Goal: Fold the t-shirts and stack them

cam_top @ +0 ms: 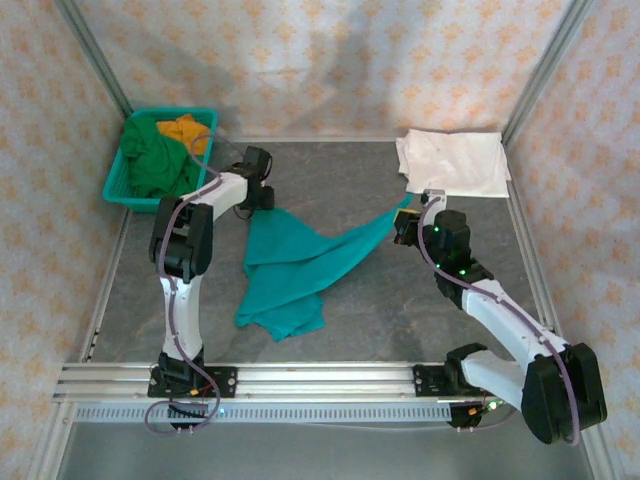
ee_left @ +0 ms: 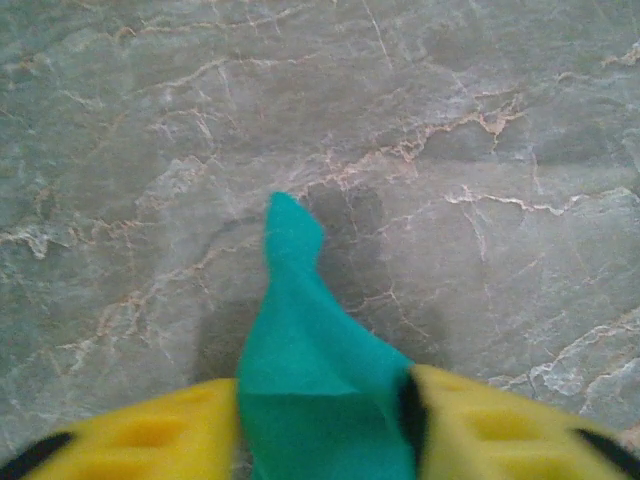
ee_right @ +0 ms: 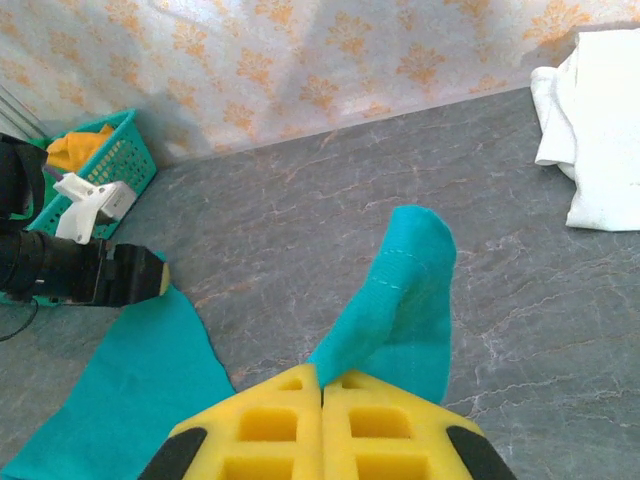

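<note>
The teal t-shirt (cam_top: 300,270) was positioned at the centre of the worktop (cam_top: 350,180), between the two arms. The left end effector (cam_top: 266,203) was closing on one corner of it. In the left wrist view, cloth (ee_left: 300,340) filled the gap between the yellow pads (ee_left: 150,440) of that end effector (ee_left: 325,440). The right end effector (cam_top: 405,228) pinched the opposite corner. In the right wrist view, its pads were pressed together (ee_right: 322,400), with a teal strip (ee_right: 410,290) emerging from the seam. The upper edge of the garment ran between both end effectors. The remainder lay bunched on the worktop toward the near edge. The exposed surface was uniform teal.

The white t-shirt (cam_top: 455,162) lay folded at the far right corner, well apart from the teal one. The teal plastic basket (cam_top: 120,180) stood at the far left corner. It contained the dark green t-shirt (cam_top: 155,160), with the orange t-shirt (cam_top: 182,130) behind it.
</note>
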`<state>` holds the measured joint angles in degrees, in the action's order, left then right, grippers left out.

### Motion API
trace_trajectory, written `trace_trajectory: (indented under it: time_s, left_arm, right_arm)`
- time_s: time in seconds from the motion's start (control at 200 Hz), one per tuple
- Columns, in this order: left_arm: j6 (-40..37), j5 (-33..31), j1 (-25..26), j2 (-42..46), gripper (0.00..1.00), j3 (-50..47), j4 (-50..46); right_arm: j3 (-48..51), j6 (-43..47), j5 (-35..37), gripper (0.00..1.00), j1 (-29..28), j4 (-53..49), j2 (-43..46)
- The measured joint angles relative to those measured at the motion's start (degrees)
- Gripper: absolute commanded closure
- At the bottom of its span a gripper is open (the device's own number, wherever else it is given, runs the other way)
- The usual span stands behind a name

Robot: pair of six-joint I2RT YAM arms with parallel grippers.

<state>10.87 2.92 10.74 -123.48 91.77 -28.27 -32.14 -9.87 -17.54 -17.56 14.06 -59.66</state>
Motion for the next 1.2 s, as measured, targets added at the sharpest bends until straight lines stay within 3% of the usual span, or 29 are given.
trace_trajectory:
  time_s: [0.065,0.295,0.49,0.686,0.926,1.201]
  left_arm:
    - [0.11,-0.04,-0.09,0.00,1.00,0.15,0.20]
    - [0.26,-0.94,0.02,2.67,1.00,-1.81,0.68]
    - [1.73,-4.17,0.02,23.80,1.00,-10.86,1.22]
    - [1.75,-6.86,0.02,44.59,1.00,-12.41,1.75]
    - [0.22,-7.50,0.02,57.42,1.00,-11.47,-2.84]
    - [-3.13,-6.86,0.02,69.85,1.00,-2.62,-9.97]
  right_arm:
    - [-0.28,0.04,0.02,1.00,0.00,-0.76,0.00]
    - [-2.27,1.18,0.44,1.00,0.00,-5.01,1.42]
    - [-8.87,4.07,0.20,1.00,0.00,-12.28,8.85]
    - [-16.94,7.04,-1.20,1.00,0.00,-16.57,15.72]
    - [-23.82,10.40,-3.23,1.00,0.04,-23.63,19.82]
    - [-31.15,12.11,-1.55,1.00,0.04,-30.14,26.08]
